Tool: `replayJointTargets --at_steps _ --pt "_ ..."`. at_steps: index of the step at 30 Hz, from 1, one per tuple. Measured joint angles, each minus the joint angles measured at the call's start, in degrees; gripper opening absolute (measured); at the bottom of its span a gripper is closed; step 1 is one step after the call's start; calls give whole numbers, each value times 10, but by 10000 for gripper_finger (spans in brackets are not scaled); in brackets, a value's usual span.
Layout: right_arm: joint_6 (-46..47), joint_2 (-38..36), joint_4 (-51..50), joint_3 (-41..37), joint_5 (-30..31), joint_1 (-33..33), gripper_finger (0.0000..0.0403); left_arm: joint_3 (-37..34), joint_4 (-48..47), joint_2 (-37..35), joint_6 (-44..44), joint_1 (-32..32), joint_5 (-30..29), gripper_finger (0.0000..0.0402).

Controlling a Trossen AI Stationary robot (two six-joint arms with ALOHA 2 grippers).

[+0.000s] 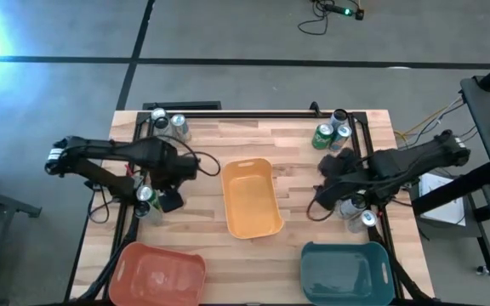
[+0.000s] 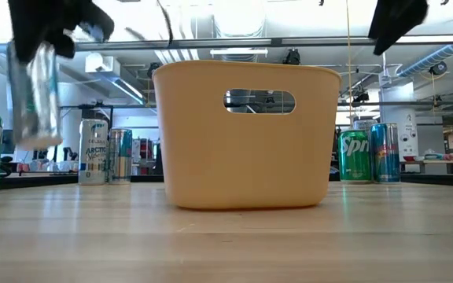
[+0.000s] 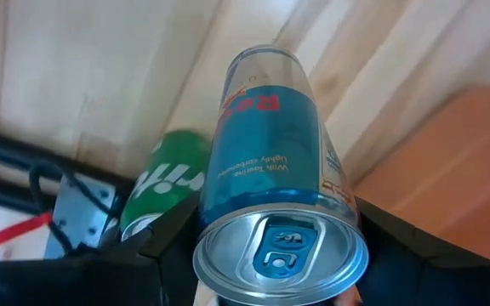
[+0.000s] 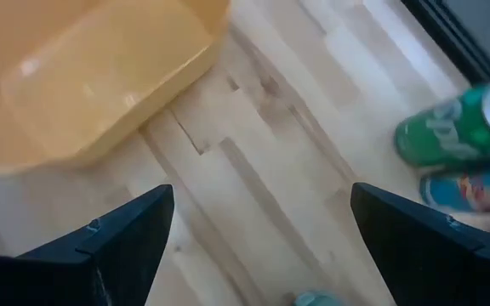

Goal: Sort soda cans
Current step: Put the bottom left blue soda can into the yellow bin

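My left gripper [image 1: 153, 197] is shut on a silver-blue soda can [image 3: 266, 144] near the table's left edge, and the low view shows that can [image 2: 36, 94] clear of the tabletop. A green can [image 3: 164, 183] stands on the table just beside it. My right gripper [image 4: 262, 238] hangs open over bare wood between the orange bin [image 1: 249, 197] and a green can [image 4: 458, 127] with a blue can [image 4: 475, 191]. More cans stand at the far left [image 1: 168, 123], the far right [image 1: 332, 133] and the right edge [image 1: 360, 212]. My left gripper pinches the silver-blue can between its two fingers [image 3: 168, 234], on opposite sides of the can's wall just below the silver top [image 3: 281, 251]. The fingers come from above, pointing down. The can hangs below them, roughly upright, lifted clear of the table.
The orange bin stands in the table's middle, a red bin [image 1: 156, 272] at the near left and a teal bin [image 1: 343, 270] at the near right. A black frame rail [image 1: 253, 112] runs along the far edge. Bare wood lies between the bins.
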Motion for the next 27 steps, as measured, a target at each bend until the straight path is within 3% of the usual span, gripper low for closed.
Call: replayJointTargets --at_steps 8,12,16,27 --pt "-187 135 57 73 -21 13 352 -74 10 18 2 0 -5 229" --pt "-274 166 104 115 -78 25 352 -83 27 18 6 0 -5 232" --pt "-347 182 148 129 -86 46 352 -101 59 18 9 0 -5 234" --pt "-313 258 178 132 -142 64 352 -141 60 22 33 0 -4 237"
